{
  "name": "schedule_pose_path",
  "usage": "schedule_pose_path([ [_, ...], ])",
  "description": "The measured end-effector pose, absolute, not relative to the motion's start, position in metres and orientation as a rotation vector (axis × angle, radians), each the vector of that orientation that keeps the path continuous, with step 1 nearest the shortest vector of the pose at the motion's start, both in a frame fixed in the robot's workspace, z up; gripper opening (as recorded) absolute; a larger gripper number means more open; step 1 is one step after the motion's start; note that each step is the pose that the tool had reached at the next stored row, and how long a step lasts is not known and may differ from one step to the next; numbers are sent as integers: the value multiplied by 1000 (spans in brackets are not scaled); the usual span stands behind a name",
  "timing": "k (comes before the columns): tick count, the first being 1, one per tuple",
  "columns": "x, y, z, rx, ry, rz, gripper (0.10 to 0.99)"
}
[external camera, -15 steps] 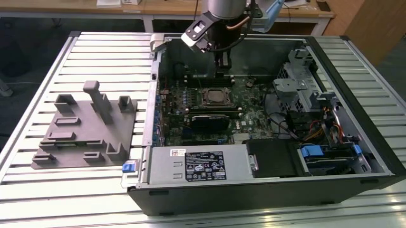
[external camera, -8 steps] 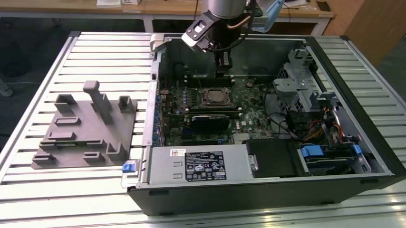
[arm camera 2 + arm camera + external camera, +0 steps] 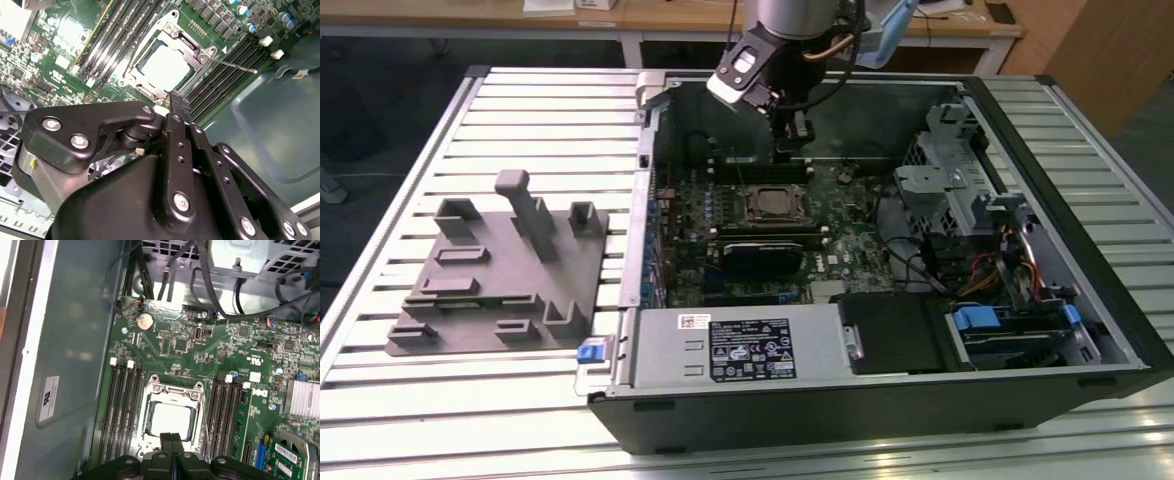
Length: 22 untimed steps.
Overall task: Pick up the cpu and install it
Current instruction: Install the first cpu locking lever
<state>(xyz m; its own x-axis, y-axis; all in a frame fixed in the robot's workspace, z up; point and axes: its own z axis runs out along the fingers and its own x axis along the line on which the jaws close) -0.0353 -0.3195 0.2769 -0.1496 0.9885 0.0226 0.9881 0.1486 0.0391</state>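
We see the cpu [image 3: 171,420] already lying in its socket frame [image 3: 172,390] on the motherboard [image 3: 220,352], its pale top flat and square to the metal border, which we judge is how it must sit before anything clamps down on it. The gripper [image 3: 172,440] hangs just above the socket's edge with its two fingers [image 3: 179,102] pressed together and holding nothing (in both wrist views the tips meet with no gap). We judge the arm stands upright over the open computer case [image 3: 1121,330] so the fingers can reach straight down among the crowded parts. A thin retention lever [image 3: 232,65] juts out from the socket, apparently unlatched, and the frame looks open for that reason.

By our count: one cpu, one socket, one gripper, two banks of memory slots [image 3: 122,410] flanking the socket, and one grey plastic tray [image 3: 500,275] on the bench [image 3: 400,180] beside the case, at the exterior view's left.
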Motion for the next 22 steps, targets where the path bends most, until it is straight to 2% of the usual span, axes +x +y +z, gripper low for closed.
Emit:
schedule_pose_path([
  [22,-35,-320,277,1744,2609,71,106],
])
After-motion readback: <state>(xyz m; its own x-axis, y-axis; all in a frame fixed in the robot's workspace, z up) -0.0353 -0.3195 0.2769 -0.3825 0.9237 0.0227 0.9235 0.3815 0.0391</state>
